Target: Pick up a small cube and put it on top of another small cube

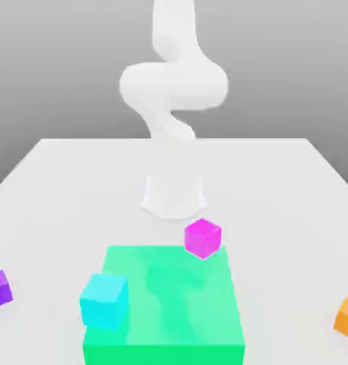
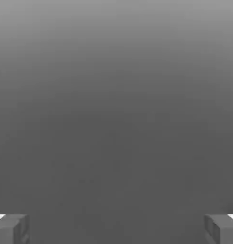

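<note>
Reach not yet begun: the orange cube sits untouched, nothing in the jaws.

Exterior view: the white arm (image 1: 173,85) rises at the back of the bench (image 1: 55,185); the small orange cube (image 1: 347,317) rests on the bench at this view's right edge, well apart from the magenta cube (image 1: 202,238), which sits at the far corner of the green slab (image 1: 170,314). A cyan cube (image 1: 104,300) stands by the slab's left side and a purple cube (image 1: 0,288) at the left edge.
Hand view: the gripper (image 2: 116,228) has its fingertips (image 2: 11,228) spread wide with only grey background between them, holding nothing. The next move, I judge, calls for swinging over the orange cube and descending around it.
</note>
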